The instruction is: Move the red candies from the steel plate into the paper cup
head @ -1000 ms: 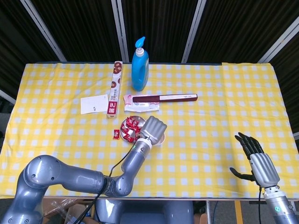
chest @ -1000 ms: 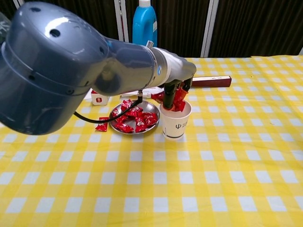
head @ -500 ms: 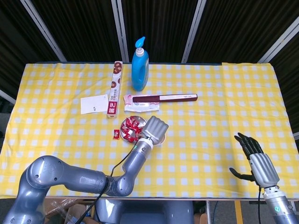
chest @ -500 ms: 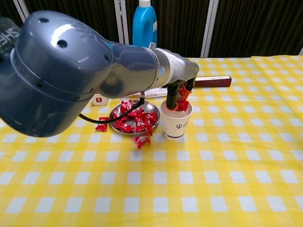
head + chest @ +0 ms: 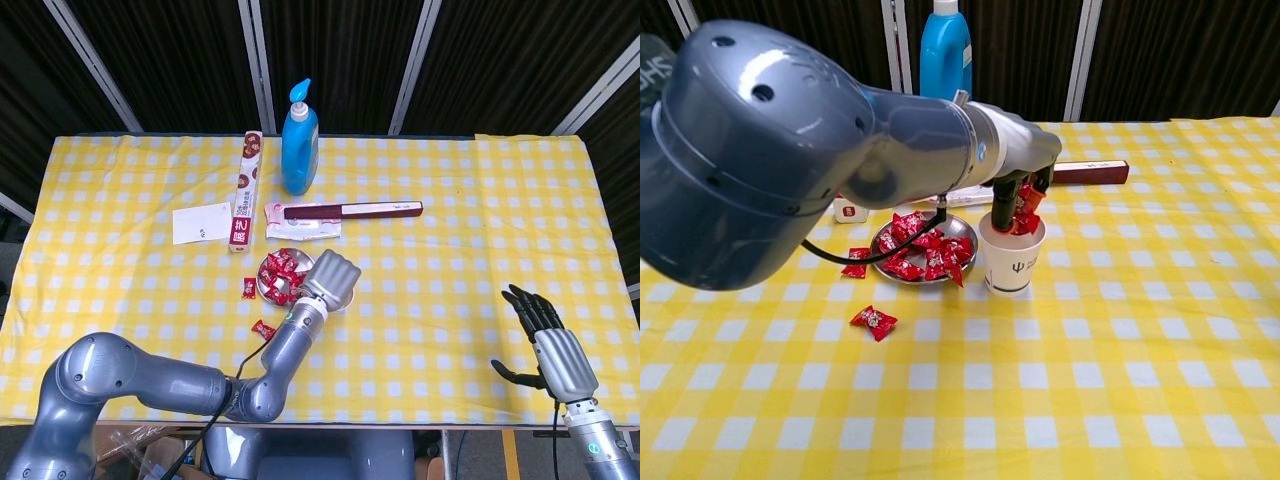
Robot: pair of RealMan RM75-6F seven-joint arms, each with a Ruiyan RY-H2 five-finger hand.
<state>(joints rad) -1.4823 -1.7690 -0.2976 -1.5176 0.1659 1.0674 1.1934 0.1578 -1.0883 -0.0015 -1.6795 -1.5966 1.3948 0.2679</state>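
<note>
White card [image 5: 201, 222] lying flat on the yellow-and-white checked tablecloth [image 5: 450, 200], at the left. Beside it, a long narrow printed box [image 5: 245, 190] lying lengthwise. Two red wrapped candies on the cloth outside the plate: one [image 5: 855, 267] just left of the plate, one [image 5: 873, 320] nearer the table's front edge. Shallow round steel plate [image 5: 962, 226] holding a heap of red wrapped candies [image 5: 921, 252]. Blue pump bottle [image 5: 299, 143] upright behind the plate; in front of it a flat white packet [image 5: 303, 227] and a dark red slim box [image 5: 352, 210] partly across it. White paper cup [image 5: 1012, 263] upright, just right of the plate, touching or nearly touching its rim. Left hand [image 5: 331, 275] directly above the cup, fingers [image 5: 1004, 205] pointing down into its mouth and closed on a red candy [image 5: 1025, 200] at the rim. Right hand [image 5: 553, 344] at the far right near the table's front edge, well apart from all objects, fingers spread and holding nothing.
</note>
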